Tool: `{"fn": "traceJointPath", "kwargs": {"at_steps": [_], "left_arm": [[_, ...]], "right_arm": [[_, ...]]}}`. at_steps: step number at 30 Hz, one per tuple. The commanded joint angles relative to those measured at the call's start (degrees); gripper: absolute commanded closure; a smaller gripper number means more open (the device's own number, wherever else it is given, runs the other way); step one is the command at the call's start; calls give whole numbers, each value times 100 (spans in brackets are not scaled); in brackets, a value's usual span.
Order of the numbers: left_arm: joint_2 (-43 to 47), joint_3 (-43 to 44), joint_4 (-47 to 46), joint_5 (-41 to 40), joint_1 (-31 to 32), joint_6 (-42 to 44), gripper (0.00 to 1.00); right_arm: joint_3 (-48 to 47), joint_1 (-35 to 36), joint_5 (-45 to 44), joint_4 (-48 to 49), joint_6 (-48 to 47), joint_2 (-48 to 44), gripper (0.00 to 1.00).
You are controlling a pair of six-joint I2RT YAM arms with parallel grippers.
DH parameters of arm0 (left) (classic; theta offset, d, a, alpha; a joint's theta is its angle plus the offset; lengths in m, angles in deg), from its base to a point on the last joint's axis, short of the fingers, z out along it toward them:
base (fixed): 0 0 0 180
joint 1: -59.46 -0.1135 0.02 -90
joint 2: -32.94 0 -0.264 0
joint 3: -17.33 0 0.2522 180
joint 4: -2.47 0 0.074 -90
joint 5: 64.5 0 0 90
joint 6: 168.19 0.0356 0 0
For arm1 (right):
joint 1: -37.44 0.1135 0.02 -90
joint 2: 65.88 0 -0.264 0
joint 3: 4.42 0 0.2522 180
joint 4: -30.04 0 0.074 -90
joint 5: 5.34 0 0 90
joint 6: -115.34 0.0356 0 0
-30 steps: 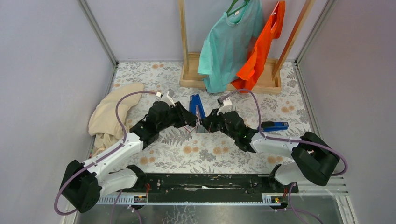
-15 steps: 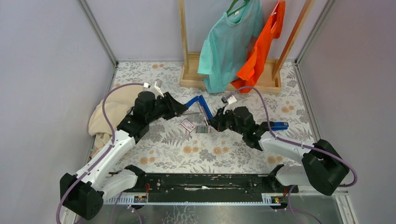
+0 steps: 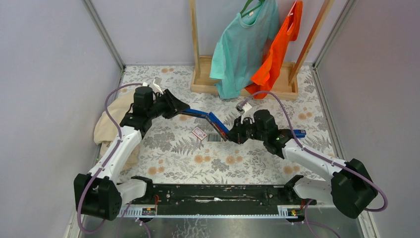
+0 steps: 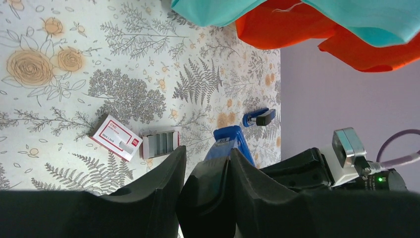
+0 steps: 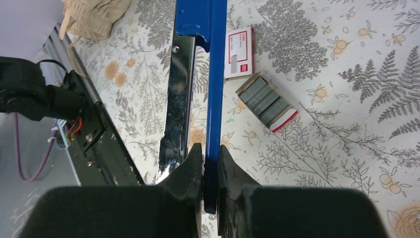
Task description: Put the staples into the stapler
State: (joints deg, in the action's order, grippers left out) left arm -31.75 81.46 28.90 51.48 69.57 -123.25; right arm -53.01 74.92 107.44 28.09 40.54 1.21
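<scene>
We see the left gripper [image 3: 183, 110] pinching one end of the opened blue stapler [image 3: 208, 117] | right gripper [image 5: 205, 153] clamped on its blue arm | staples [image 5: 266, 101] on the table beneath, beside a red-white box [image 5: 238, 52] | spare stapler [image 3: 295, 133] by the right arm.

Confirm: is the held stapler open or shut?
Open. The stapler is spread nearly flat between the left pincer and right pincer; its blue arm stands apart from the chrome rail.
</scene>
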Motion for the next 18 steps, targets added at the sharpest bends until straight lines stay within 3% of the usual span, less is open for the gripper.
{"fn": "traceJointPath", "kwargs": {"at_steps": [1, 13, 18], "left_arm": [[-329, 35, -407, -1361, -528, 128, 87], [-1024, -406, -616, -2058, -579, -817, 73], [-1315, -520, -877, -1942, -572, -1070, 66]], "right_arm": [[-430, -179, 964, -187, -269, -525, 100], [-686, -486, 2125, -192, 221, -902, 100], [-719, -542, 2359, 77, 557, -890, 100]]}}
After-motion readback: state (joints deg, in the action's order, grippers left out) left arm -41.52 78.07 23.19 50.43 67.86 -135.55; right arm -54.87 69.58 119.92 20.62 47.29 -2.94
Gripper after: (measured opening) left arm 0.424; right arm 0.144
